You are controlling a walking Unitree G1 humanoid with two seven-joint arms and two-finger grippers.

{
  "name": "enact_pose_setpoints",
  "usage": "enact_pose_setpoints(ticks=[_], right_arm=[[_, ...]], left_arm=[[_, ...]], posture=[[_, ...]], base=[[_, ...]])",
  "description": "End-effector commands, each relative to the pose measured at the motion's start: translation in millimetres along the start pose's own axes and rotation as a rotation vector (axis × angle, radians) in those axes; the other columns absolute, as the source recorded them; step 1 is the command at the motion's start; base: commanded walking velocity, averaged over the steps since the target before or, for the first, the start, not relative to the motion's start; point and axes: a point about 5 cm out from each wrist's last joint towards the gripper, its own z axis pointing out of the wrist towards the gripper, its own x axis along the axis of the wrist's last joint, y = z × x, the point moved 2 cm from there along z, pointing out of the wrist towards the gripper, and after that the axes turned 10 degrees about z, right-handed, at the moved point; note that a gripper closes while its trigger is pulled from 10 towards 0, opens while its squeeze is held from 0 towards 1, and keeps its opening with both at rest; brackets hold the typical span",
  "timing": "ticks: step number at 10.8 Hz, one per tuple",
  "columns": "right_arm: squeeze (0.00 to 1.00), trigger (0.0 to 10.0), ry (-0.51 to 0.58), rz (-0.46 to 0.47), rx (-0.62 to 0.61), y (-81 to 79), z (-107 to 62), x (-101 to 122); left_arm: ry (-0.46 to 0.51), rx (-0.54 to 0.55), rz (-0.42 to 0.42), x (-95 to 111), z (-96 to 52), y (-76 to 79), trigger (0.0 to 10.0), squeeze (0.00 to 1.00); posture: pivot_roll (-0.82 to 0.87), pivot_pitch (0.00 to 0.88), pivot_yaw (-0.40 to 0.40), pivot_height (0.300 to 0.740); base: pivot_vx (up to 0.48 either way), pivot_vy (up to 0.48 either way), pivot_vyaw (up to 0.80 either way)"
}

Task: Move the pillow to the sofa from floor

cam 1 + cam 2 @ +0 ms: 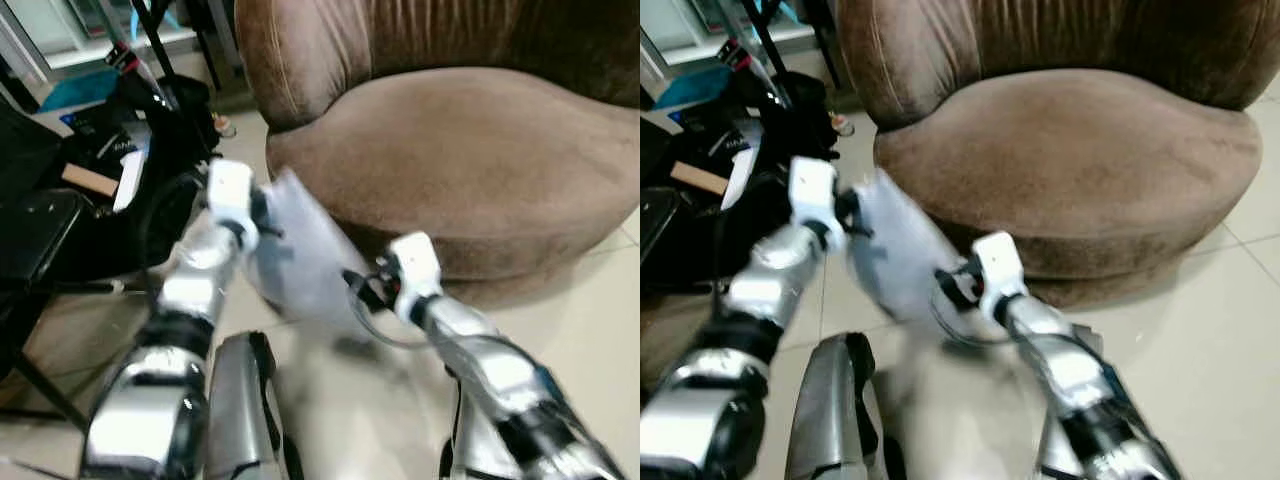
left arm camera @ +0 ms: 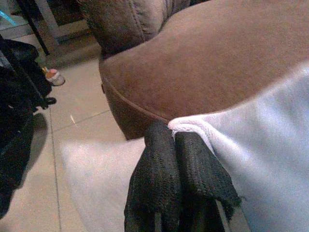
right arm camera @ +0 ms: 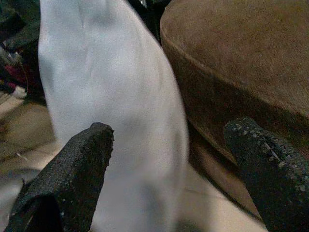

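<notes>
Brown and broad, the sofa [image 1: 470, 160] filled the room behind pale floor tiles [image 1: 590, 330]. Between both arms hung the pillow [image 1: 300, 255], off the floor, just before the seat edge. Left gripper [image 2: 176, 145] was pinched tight on its edge; right gripper [image 3: 169, 159] gaped wide, holding nothing. Carrying seemed under way; next, lifting over the seat. Blur hid the pillow's lower edge

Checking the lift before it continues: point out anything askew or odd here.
The pale pillow hangs tilted in front of the brown sofa, pinched only at one edge by the left pincer. The right pincer is open beside it, not gripping. Nothing looks spilled or damaged.
</notes>
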Motion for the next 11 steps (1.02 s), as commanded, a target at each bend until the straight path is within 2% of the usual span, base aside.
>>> enact_pose_setpoints(ticks=[1, 3, 5, 7, 9, 11], right_arm=[[0.0, 10.0, 0.042, -0.003, -0.002, -2.3, 6.7, 9], [0.0, 10.0, 0.081, 0.03, 0.008, -3.9, 15.3, 14], [0.0, 10.0, 0.092, 0.047, 0.009, -2.3, 19.9, 14], [0.0, 10.0, 0.134, 0.041, -0.047, 11.0, 27.2, 22], [0.0, 10.0, 0.133, -0.023, -0.026, 2.0, 42.0, 30], [0.0, 10.0, 0.152, 0.006, 0.031, -13.0, 50.5, 32]], left_arm=[[0.046, 0.018, 0.02, 11, -1.2, 0.2, 10.0, 0.0], [0.031, 0.008, 0.019, 4, -3.7, 11.4, 10.0, 0.0], [0.016, 0.011, 0.022, -4, -5.5, 14.7, 10.0, 0.0], [0.013, 0.14, -0.043, -19, -19.2, -6.4, 10.0, 0.0], [-0.023, 0.265, -0.061, -38, -41.7, -37.7, 10.0, 0.0], [-0.04, 0.307, -0.061, -44, -51.6, -47.1, 10.0, 0.0]], posture=[[-0.17, 0.0, 0.156, 0.412], [-0.16, 0.0, 0.144, 0.426], [-0.14, 0.0, 0.13, 0.441], [-0.03, 0.0, 0.04, 0.466], [0.04, 0.0, 0.0, 0.466], [0.07, 0.0, -0.014, 0.466]], base=[[0.0, 0.0, 0.0], [0.0, 0.0, 0.0], [0.0, 0.0, 0.0], [0.0, 0.0, 0.0], [0.0, 0.0, 0.0], [0.0, 0.0, 0.0]])
